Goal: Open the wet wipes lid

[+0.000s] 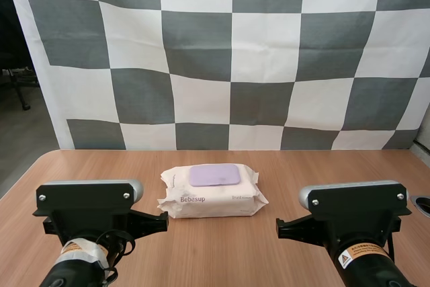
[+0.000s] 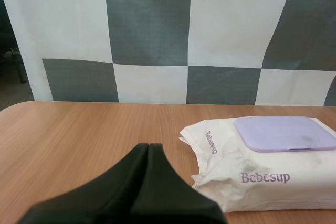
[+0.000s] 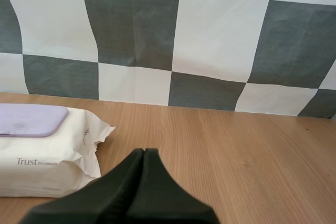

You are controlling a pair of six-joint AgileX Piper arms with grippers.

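While both arms sit at the near edge of the table [image 1: 282,166], the pack of wet wipes [image 1: 211,196] lies flat at the middle of the wooden top, between the two arms and a little ahead of them; its long side runs across the table, and its crinkled end seams stick out at either side; the lilac lid [image 1: 214,175] sits on the pack's upper face, flat and closed against the white wrapper; the word Bebesup is printed in purple on the front face toward the left end, with Trust toward the right end.

The left arm [image 1: 87,216] stands near the table's left side and the right arm [image 1: 353,216] near its right side; both are well apart from the pack.

Seen from the left wrist, my left gripper [image 2: 148,145] has its fingers pressed together into one dark wedge, clenched on nothing, above bare wood; the pack lies ahead of it and off to its right, the lid down on top.

Seen from the right wrist, my right gripper [image 3: 143,150] is likewise clenched on nothing, its fingers meeting in a single seam; the pack's right end lies ahead and to its left, apart from the tips.
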